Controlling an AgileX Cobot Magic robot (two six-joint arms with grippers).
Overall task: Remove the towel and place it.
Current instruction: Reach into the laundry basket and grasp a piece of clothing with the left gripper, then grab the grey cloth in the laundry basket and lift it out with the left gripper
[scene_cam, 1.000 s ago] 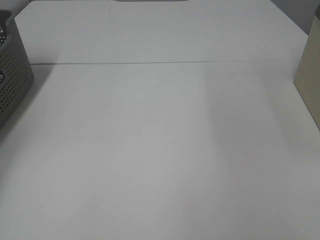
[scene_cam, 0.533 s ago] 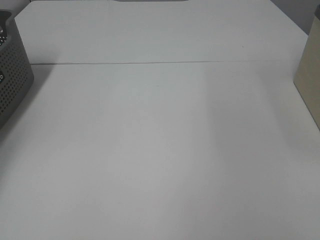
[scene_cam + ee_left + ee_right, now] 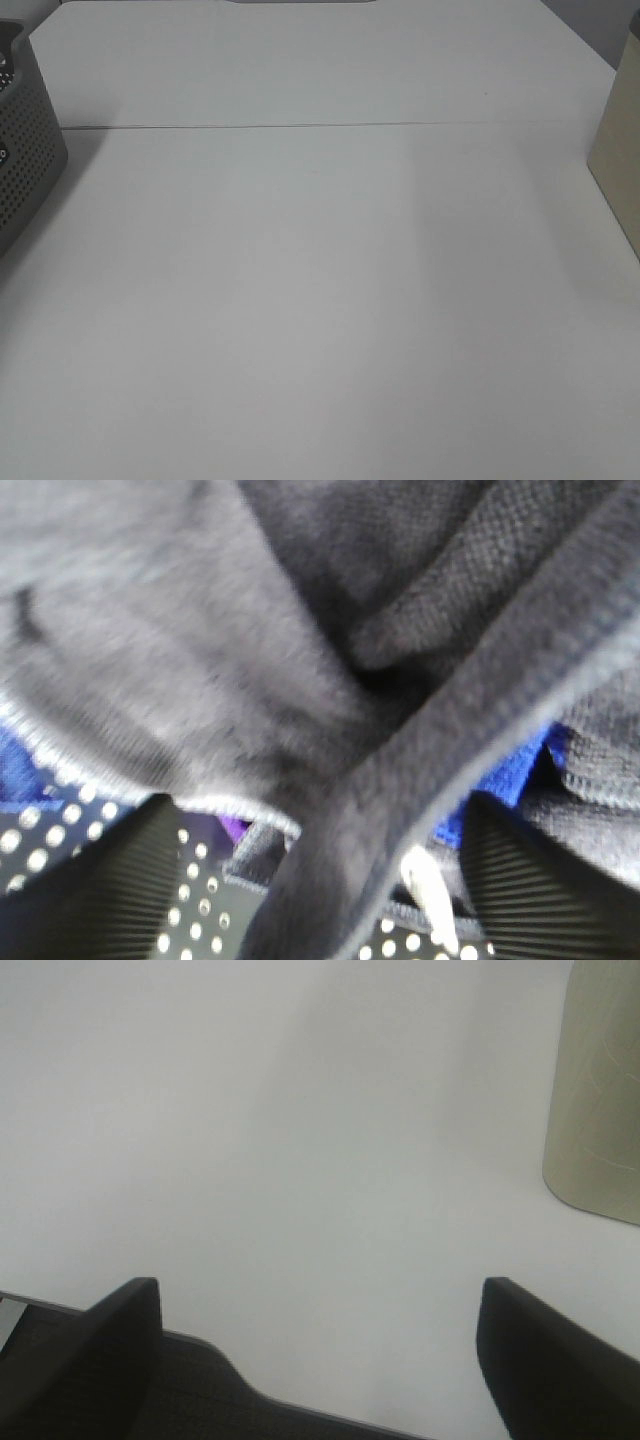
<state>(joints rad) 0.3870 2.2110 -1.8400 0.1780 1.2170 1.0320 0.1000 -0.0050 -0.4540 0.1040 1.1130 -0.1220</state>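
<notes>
The towel (image 3: 250, 660), dark terry cloth with a hemmed edge, fills the left wrist view in crumpled folds. It lies in a perforated basket (image 3: 60, 830). My left gripper (image 3: 320, 880) is pushed down into it, its ribbed fingers (image 3: 100, 880) standing apart on either side of a hemmed fold, with a small white label (image 3: 425, 880) close to one of them. The pads do not visibly press the cloth. My right gripper (image 3: 320, 1350) hangs open over the bare white table (image 3: 300, 1140), holding nothing. Neither gripper shows in the exterior high view.
A grey perforated basket (image 3: 25, 150) sits at the table's left edge, mostly out of frame. A beige container (image 3: 620, 150) stands at the right edge, also seen as the beige container (image 3: 600, 1090) near my right gripper. Blue cloth (image 3: 500, 780) shows under the towel.
Nothing has moved in the exterior high view over the last second.
</notes>
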